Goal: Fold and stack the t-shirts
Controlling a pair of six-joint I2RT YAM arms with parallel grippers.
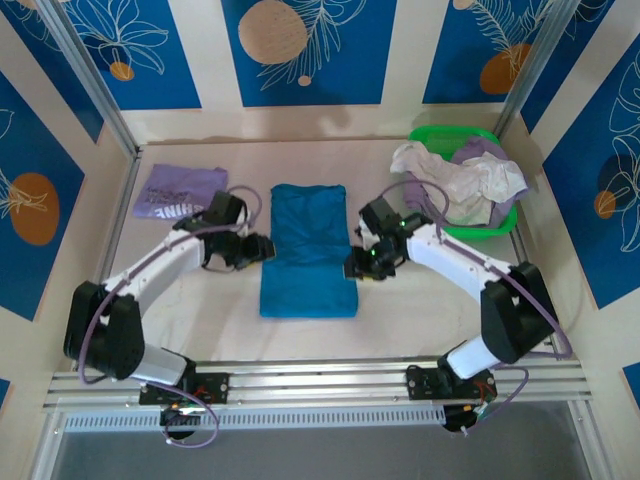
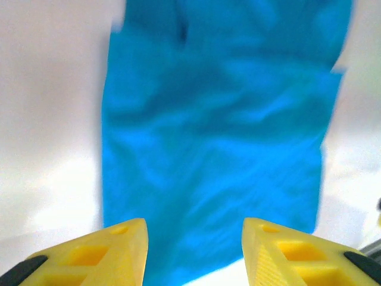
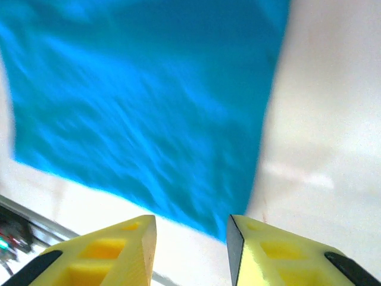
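The teal t-shirt (image 1: 308,250) lies flat in the middle of the table (image 1: 200,315), laid out as a long strip running from near to far, with a few soft ripples across it. The left gripper (image 1: 262,250) hovers just beside its left edge and the right gripper (image 1: 356,264) just beside its right edge. In both wrist views, which are somewhat blurred, the yellow fingers (image 2: 119,253) of the left claw and those of the right (image 3: 119,253) stand spread apart with nothing between them and blue cloth beyond them.

A lavender t-shirt (image 1: 180,190) with white lettering lies flat at the far left, well apart from the teal one. At the far right a green basket (image 1: 452,131) holds a heap of pale t-shirts (image 1: 455,180) that hangs over its rim.

The teal shirt looks light and limp, with no stiffness to carry a fold by itself. Lifted from one point it would likely sag and bunch, and on this smooth tabletop it may slide instead of creasing. To my eye the best hold is a pinch on each long edge near the near corners, taking every layer at once, so that the near end can be carried over toward the far end evenly.
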